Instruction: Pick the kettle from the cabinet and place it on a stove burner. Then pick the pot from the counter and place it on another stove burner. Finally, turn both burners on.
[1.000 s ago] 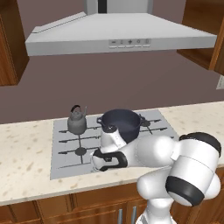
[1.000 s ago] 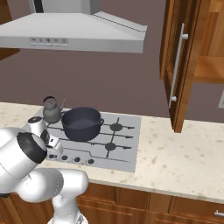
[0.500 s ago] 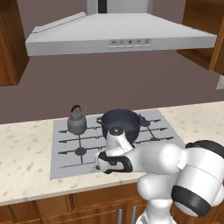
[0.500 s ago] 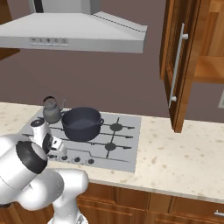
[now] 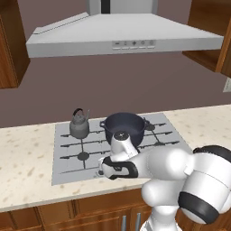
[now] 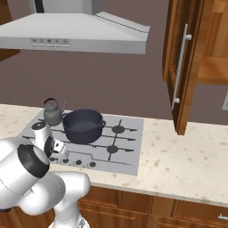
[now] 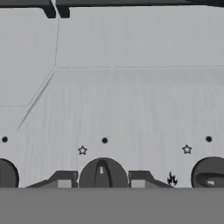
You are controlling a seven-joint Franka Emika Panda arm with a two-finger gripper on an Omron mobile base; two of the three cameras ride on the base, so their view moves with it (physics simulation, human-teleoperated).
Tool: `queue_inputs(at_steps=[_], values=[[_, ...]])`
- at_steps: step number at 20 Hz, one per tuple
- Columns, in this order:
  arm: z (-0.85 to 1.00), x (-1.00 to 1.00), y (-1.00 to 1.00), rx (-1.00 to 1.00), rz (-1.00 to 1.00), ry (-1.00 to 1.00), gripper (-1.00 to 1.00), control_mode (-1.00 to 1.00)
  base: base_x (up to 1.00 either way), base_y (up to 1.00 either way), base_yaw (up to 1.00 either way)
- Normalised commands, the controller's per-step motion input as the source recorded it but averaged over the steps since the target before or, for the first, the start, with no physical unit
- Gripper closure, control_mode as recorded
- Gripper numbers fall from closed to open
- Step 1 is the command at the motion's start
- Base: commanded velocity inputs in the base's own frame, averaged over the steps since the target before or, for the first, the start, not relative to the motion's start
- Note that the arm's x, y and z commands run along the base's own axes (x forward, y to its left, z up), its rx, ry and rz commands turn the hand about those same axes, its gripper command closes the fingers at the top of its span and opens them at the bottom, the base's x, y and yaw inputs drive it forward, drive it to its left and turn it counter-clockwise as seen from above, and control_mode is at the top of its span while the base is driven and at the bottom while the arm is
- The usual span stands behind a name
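Observation:
The small grey kettle (image 5: 79, 126) (image 6: 53, 113) stands upright on the back left burner of the silver cooktop (image 5: 67, 158) (image 6: 129, 147). Right of it, the wide dark pot (image 5: 125, 127) (image 6: 83, 126) sits in the middle of the cooktop, between the left and right burners. My gripper (image 5: 103, 168) (image 6: 62, 153) (image 7: 101, 179) is down at the cooktop's front edge. It is shut on a dark round knob (image 7: 103, 173), with one fingertip (image 7: 64, 179) on each side of it. No flame shows at any burner. The wooden cabinet (image 6: 180, 67) hangs open at the upper right.
More knobs (image 7: 210, 173) (image 6: 92, 164) line the cooktop's front strip. The beige speckled counter (image 5: 22, 171) (image 6: 187, 164) runs on both sides. A steel range hood (image 5: 122, 38) hangs low over the cooktop. My arm's white body stands in front of the pot.
My hand has shifted only slightly at the front knobs. Its jaws have closed around one knob. Kettle and pot have not moved.

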Motion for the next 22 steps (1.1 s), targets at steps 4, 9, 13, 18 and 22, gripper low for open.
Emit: queue_inputs(at_steps=[4, 9, 13, 18, 22], values=[[-0.04, 0.01, 0.00, 0.00, 0.06, -0.02, 1.00, -1.00, 0.00, 0.00, 0.00], [-0.11, 0.00, -0.03, 0.02, 0.13, -0.05, 1.00, -1.00, 0.00, 0.00, 0.00], [-0.11, 0.00, -0.03, 0.02, 0.16, -0.02, 1.00, -1.00, 0.00, 0.00, 0.00], [-0.11, 0.00, -0.05, 0.03, 0.16, -0.01, 1.00, -1.00, 0.00, 0.00, 0.00], [-0.15, 0.00, -0.01, 0.03, 0.19, -0.03, 1.00, -1.00, 0.00, 0.00, 0.00]])
